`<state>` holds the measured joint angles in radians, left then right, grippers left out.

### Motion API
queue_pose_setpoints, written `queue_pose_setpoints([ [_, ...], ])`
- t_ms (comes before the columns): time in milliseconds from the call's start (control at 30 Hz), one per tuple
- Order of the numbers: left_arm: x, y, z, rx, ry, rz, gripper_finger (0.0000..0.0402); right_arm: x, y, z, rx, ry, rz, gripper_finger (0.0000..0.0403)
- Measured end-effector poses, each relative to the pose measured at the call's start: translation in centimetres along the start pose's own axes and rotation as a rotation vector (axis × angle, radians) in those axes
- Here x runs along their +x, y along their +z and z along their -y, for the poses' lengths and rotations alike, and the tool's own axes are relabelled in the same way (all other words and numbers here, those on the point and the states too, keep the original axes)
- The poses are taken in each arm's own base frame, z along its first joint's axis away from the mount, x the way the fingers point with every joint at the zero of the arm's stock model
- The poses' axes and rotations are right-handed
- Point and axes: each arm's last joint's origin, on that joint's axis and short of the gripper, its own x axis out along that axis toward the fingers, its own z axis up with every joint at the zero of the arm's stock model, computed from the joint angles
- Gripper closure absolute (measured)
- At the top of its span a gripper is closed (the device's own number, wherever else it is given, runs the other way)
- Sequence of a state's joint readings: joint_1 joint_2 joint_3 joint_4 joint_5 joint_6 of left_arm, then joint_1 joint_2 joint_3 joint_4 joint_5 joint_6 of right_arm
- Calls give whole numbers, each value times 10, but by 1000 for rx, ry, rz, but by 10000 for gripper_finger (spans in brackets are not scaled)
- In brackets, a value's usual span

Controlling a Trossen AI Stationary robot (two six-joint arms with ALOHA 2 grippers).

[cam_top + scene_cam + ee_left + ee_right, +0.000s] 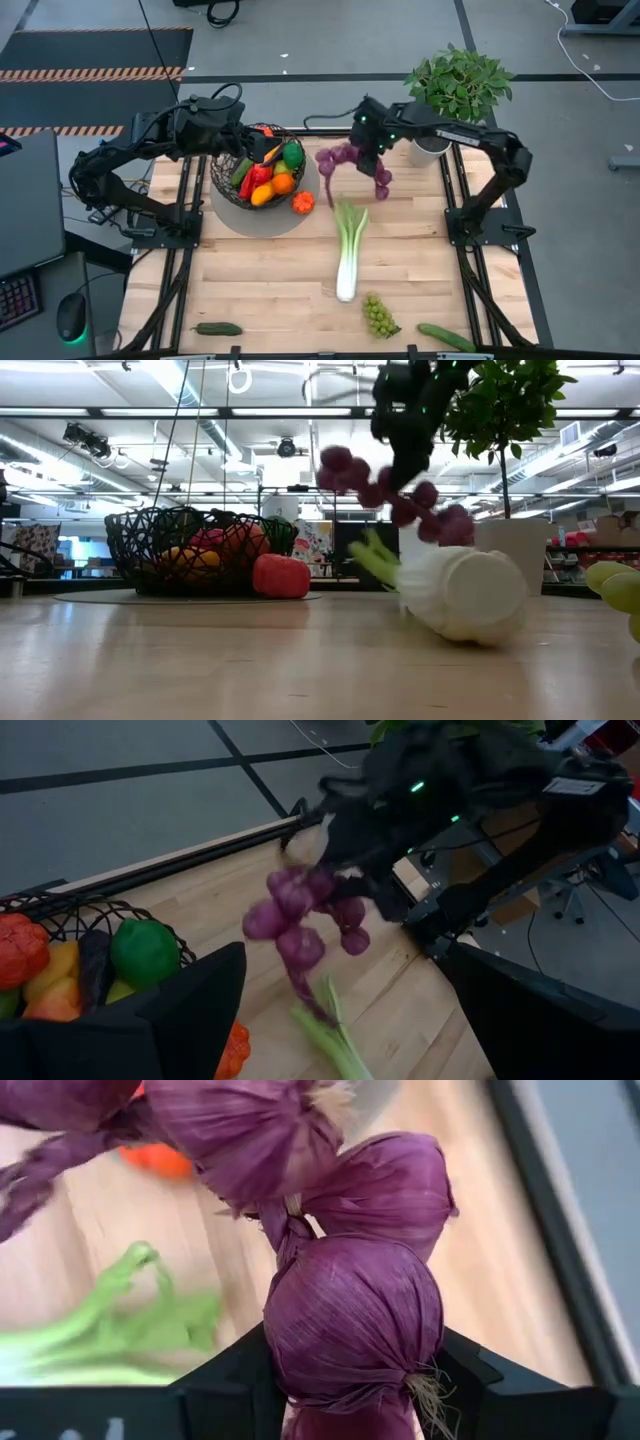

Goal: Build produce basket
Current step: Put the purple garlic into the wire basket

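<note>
The dark wire basket point(224, 180) stands on a round grey mat at the far left, with peppers, an orange and other produce in it. My left gripper point(246, 140) hovers open over its far rim. My right gripper point(368, 148) is shut on a braided string of purple bulbs point(350, 160), in the air above the leafy end of the leek point(348, 250). The leek lies on its side mid-table. Green grapes point(379, 316) lie near the front edge. An orange-red fruit point(303, 203) rests on the mat beside the basket. My right gripper pinches one bulb of the purple string point(352, 1345) between its two fingers, which stand on the bulb's opposite sides. The fingers come from above, slanting down. The string point(400, 500) is lifted clear of the table, and its other bulbs hang and trail to both sides below the fingers.
A potted plant point(458, 85) in a white pot stands at the far right corner, close behind my right arm. Two cucumbers point(218, 328) point(446, 337) lie at the front edge. Bare wood shows between the leek and the basket's mat.
</note>
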<state>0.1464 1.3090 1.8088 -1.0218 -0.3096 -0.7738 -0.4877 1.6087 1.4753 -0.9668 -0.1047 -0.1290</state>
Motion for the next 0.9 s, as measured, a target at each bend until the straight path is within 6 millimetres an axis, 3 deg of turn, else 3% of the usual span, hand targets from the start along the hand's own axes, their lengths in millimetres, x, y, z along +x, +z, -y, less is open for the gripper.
queue_pose_setpoints([
  [167, 0, 0, 0, 0, 0, 0, 45, -24, 11, -3, 116, -3, 180, 228],
  [333, 0, 0, 0, -1, -2, 2, 45, -29, 29, -12, 254, 32, 359, 228],
  [567, 0, 3, 3, -38, -26, 26, 45, -4, 56, -32, 308, 117, 501, 227],
  [733, -1, 3, 7, -43, -61, 40, 45, 18, 68, -35, 391, 162, 547, 227],
  [900, -1, 3, 7, -37, -72, 31, 45, 24, 86, -33, 416, 173, 584, 227],
])
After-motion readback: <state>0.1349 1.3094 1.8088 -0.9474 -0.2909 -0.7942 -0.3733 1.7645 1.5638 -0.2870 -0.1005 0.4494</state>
